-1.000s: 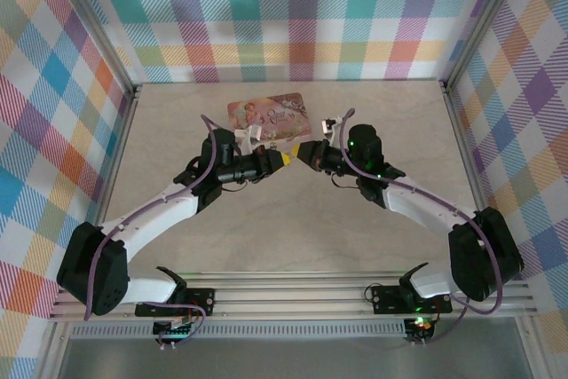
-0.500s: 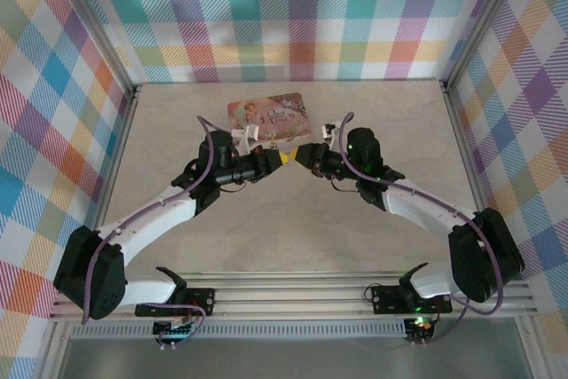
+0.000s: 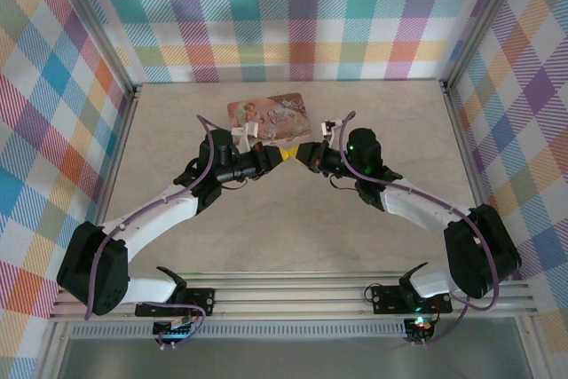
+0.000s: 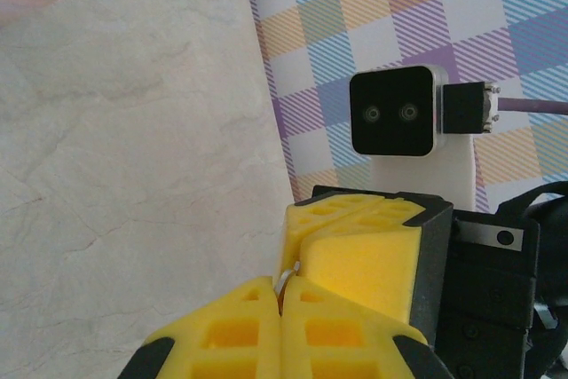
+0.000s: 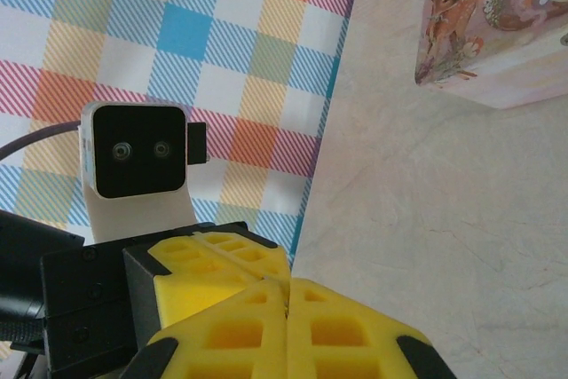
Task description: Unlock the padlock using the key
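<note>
On the left, the left arm (image 3: 155,217) is stretched across the desk (image 3: 293,237) toward the middle. The left fingers (image 4: 235,330) are closed flat against each other. At the top of their seam a pale sliver (image 4: 286,276) is seen, touching the yellow tips opposite. Whether it is the key or a part of the padlock cannot be told. Both task items are judged to be at this meeting point, raised off the desk and just in front of the tin box (image 3: 269,116). Further right, the right fingers (image 5: 346,335) are closed as well, set tip to tip against the left pair. What, if anything, is pinched in them cannot be told. The right arm (image 3: 417,206) reaches in from that side.

So little metal is exposed that a slight misalignment of the two tips could cause the keyhole to be missed or the thin piece to be bent. A twist applied off-axis could lever the piece out of the pinch, and it would be dropped onto the desk. The tin box lies near enough to be nudged by a wide swing.

Counted: two arms, two pairs of fingers, one tin box, one sliver. The padlock and key are too small to be counted with certainty.
</note>
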You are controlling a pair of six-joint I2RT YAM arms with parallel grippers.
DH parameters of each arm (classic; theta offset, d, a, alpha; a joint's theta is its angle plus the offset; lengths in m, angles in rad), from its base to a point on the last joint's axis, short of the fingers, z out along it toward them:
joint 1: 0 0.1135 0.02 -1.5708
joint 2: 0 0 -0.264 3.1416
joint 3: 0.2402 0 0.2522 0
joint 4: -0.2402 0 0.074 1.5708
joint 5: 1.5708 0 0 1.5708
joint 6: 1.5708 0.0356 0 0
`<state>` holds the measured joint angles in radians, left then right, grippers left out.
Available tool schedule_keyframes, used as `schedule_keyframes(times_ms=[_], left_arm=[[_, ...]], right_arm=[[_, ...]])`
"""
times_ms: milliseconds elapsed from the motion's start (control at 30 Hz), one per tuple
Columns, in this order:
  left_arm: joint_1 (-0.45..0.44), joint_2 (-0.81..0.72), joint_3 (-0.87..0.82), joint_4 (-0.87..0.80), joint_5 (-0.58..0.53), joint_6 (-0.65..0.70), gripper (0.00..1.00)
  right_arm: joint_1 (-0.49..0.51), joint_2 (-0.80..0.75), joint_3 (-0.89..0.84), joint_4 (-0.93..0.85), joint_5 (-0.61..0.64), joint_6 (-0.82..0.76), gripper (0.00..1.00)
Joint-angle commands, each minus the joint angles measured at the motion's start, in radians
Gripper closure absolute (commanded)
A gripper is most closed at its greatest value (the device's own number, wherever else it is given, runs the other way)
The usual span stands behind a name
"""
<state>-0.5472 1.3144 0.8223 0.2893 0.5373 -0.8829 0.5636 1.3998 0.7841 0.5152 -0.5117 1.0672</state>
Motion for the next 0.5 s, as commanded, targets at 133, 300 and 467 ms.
schedule_keyframes(times_ms=[133,300,467], left_arm=[[-0.011,-0.073,0.028,-0.114,0.088,0.167,0.92],[0.005,-0.120,0.108,-0.269,0.115,0.312,0.55],[0.044,-0.200,0.160,-0.353,0.140,0.436,0.49]], right_arm=[[-0.012,-0.053,0.085,-0.143,-0.118,-0.278,1.00],[-0.021,-0.073,0.308,-0.580,-0.242,-0.688,1.00],[-0.020,-0.083,0.518,-1.015,-0.221,-1.106,1.00]])
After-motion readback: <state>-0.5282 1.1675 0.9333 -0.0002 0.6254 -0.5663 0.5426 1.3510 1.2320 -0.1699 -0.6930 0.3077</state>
